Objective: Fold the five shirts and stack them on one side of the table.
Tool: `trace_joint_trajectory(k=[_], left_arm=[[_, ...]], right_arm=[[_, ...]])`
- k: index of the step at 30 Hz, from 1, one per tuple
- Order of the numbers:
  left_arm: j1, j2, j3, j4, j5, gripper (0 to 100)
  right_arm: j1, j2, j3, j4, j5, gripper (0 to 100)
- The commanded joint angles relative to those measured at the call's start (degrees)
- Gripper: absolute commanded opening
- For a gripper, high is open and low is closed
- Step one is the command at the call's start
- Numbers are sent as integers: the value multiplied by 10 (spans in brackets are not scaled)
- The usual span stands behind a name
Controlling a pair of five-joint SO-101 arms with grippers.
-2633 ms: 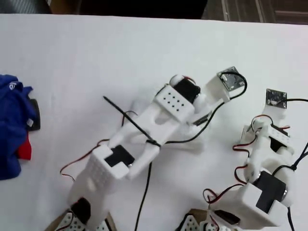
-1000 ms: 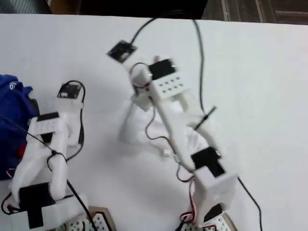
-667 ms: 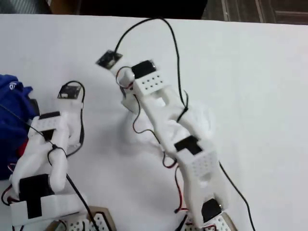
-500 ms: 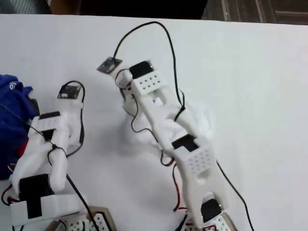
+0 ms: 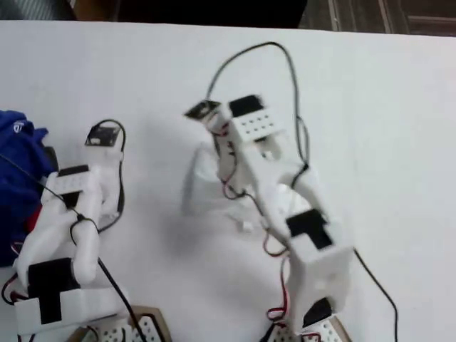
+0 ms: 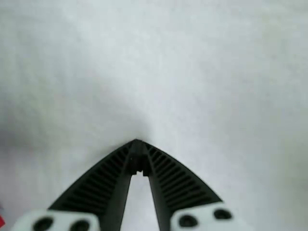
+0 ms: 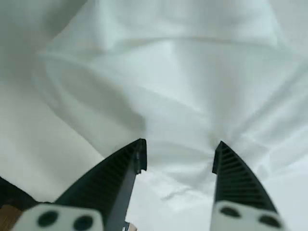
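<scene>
A white shirt (image 7: 183, 82) lies crumpled on the white table (image 5: 370, 107) near the middle, its folds showing beside the right arm (image 5: 201, 178). My right gripper (image 7: 179, 147) hangs open just above this shirt, nothing between its fingers. The right arm (image 5: 256, 153) stretches from the near edge to the table's centre and hides the gripper from above. A pile of blue shirts (image 5: 18, 171) with a bit of red cloth (image 5: 32, 222) sits at the left edge. My left gripper (image 6: 138, 144) is shut over plain white surface, on the left arm (image 5: 71, 206) folded beside the pile.
Cables loop from both arms over the table. The arm bases (image 5: 135, 328) stand at the near edge. The far half and the right side of the table are bare white surface.
The left arm pulled back from the centre to the left side. The right arm reached out to the middle, swung left, then back right over the white shirt.
</scene>
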Motion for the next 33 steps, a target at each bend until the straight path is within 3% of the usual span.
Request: trace_joint_trajectory(k=[1,6,12,17,22,33], left_arm=[[-3,4,-15,-4,27,27],[-5,4,-15,-7,50,27],[-5,5,-17,-8,51,27],[-5,5,-18,-8,51,27],[-5,5,-18,-8,51,27],[-4,6,-19,-8,51,27]], right_arm=[[24,-120,66,7,4,236],[60,-244,98,4,35,236],[118,-307,129,-105,32,236],[108,-262,211,-196,-2,236],[94,-196,201,-275,-25,236],[74,-84,135,-227,-24,206]])
